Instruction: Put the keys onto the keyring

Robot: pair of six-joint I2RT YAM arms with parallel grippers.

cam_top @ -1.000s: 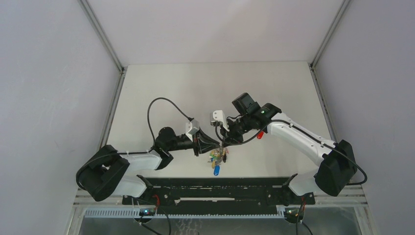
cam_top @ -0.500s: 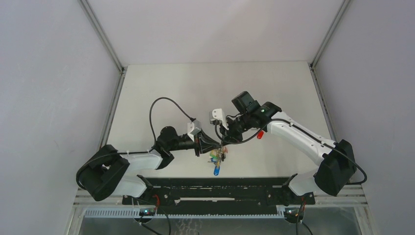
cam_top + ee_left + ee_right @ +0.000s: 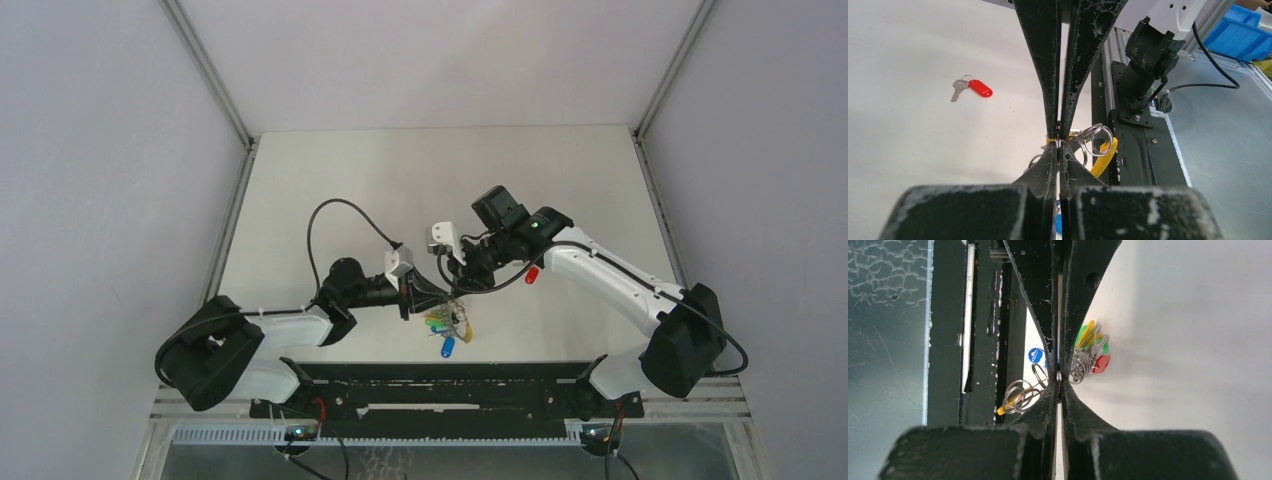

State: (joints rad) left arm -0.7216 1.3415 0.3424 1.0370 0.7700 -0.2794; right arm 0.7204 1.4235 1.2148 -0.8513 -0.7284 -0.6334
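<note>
The keyring (image 3: 449, 318) hangs between both grippers just above the table's near edge, with green, yellow, red and blue-headed keys on it. My left gripper (image 3: 445, 297) and right gripper (image 3: 458, 293) meet tip to tip, each shut on the ring's wire. In the left wrist view my left gripper (image 3: 1058, 148) pinches the keyring (image 3: 1096, 140) beside a yellow part. In the right wrist view my right gripper (image 3: 1059, 378) pinches the keyring (image 3: 1019, 392), with its keys (image 3: 1091, 352) beyond. A loose red key (image 3: 979, 88) lies on the table, also in the top view (image 3: 532, 273). I see no loose yellow key.
The black rail (image 3: 450, 385) carrying the arm bases runs along the near edge, right under the hanging keys. Grey walls enclose the white table (image 3: 440, 180) on the left, right and far side. Blue bins (image 3: 1243, 30) stand beyond the rail.
My left gripper's fingers have drawn together on the keyring and shifted slightly right. The key bunch has swung and spread a little. The right arm has barely moved.
</note>
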